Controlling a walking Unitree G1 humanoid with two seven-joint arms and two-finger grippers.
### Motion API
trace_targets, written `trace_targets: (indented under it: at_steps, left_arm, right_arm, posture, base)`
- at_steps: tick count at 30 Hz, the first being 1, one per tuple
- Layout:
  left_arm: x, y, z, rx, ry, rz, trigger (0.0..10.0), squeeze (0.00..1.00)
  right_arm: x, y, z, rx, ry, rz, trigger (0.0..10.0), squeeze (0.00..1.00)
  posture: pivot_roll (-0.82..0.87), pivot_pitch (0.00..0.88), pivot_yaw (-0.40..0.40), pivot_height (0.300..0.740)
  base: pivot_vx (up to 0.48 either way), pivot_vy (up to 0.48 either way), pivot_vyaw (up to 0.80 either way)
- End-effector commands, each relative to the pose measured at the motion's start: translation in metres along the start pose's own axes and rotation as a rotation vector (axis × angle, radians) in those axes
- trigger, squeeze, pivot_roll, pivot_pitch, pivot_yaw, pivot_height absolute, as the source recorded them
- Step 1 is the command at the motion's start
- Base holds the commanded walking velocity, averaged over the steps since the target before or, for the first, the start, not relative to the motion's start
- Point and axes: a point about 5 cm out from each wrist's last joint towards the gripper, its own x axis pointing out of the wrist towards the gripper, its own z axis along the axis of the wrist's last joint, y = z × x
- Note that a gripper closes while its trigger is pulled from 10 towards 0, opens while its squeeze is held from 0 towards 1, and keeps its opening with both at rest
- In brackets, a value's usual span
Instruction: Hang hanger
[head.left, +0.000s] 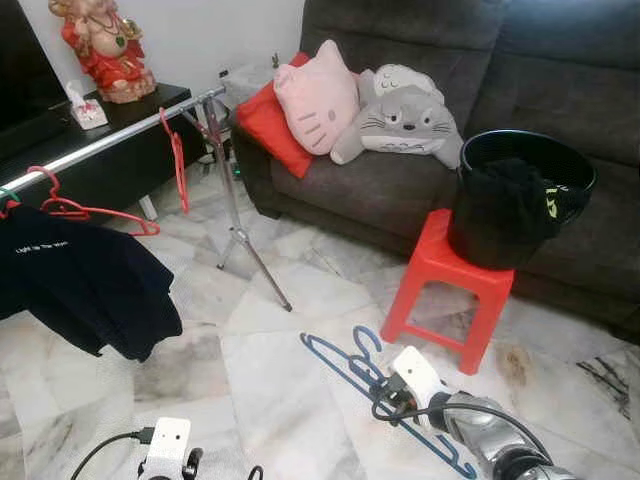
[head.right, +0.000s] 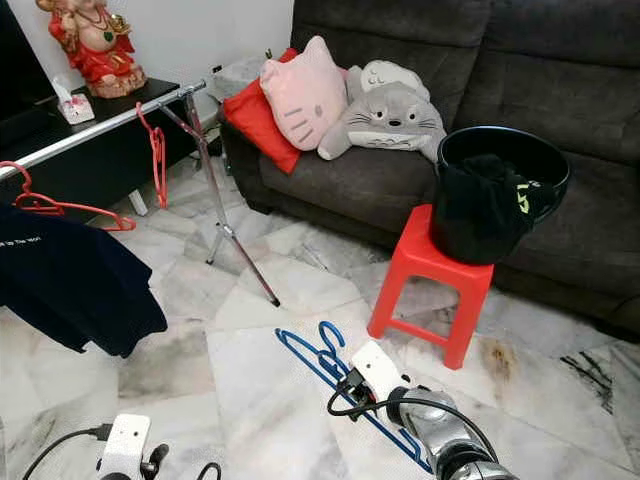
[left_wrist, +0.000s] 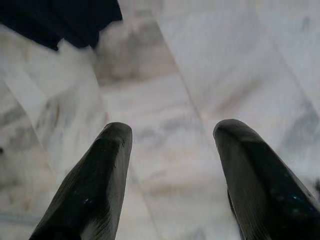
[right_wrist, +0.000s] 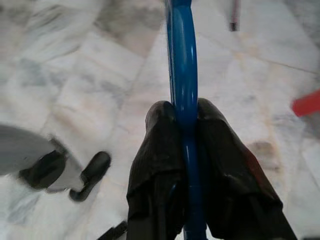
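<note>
Hanger (right_wrist: 183, 75) blue, glossy plastic, clamped in right gripper (right_wrist: 185, 117).

head stereo: high, forward-down, share sofa (head.left: 520, 60) and floor (head.left: 280, 390) | wrists: close, along fingers (left_wrist: 95, 185), floorward

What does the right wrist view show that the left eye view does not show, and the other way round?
Right wrist view alone: the right gripper with both black fingers closed on the bar of the blue hanger.

Left eye view alone: the metal clothes rail with two red hangers and a dark T-shirt, the sofa with cushions, and the black bucket on the red stool.

Both: the blue hanger, the marble floor, part of the red stool and the left arm.
</note>
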Motion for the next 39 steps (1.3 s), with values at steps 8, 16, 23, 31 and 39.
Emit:
trace_targets:
  at_steps: [8,16,23,31,39]
  left_arm:
    - [0.001,0.008,0.075,0.070,-0.366,-0.247,10.0,0.00]
    - [-0.024,-0.006,0.092,0.241,-0.349,-0.683,10.0,0.00]
    - [-0.038,-0.025,0.112,0.238,-0.370,-0.862,10.0,0.00]
    - [-0.059,-0.037,0.120,0.262,-0.292,-1.092,10.0,0.00]
    - [-0.062,-0.039,0.110,0.314,-0.179,-1.174,10.0,0.00]
  right_arm:
    - [-0.013,-0.016,0.029,-0.177,-0.022,0.197,10.0,0.00]
    - [-0.030,-0.022,0.054,-0.288,-0.034,0.464,10.0,0.00]
    - [-0.032,-0.014,0.054,-0.332,0.008,0.605,10.0,0.00]
    - [-0.024,-0.003,0.059,-0.365,0.026,0.681,10.0,0.00]
    - [-0.018,0.003,0.070,-0.384,0.005,0.703,10.0,0.00]
  posture:
    - [-0.09,0.000,0.024,0.740]
    - [-0.09,0.000,0.019,0.740]
    - [-0.09,0.000,0.010,0.740]
    - [-0.09,0.000,0.006,0.740]
    - [-0.09,0.000,0.002,0.740]
  base:
    - [0.000,0.000,0.00]
    - [0.000,0.000,0.00]
    - [0.000,0.000,0.00]
    - [0.000,0.000,0.00]
    - [0.000,0.000,0.00]
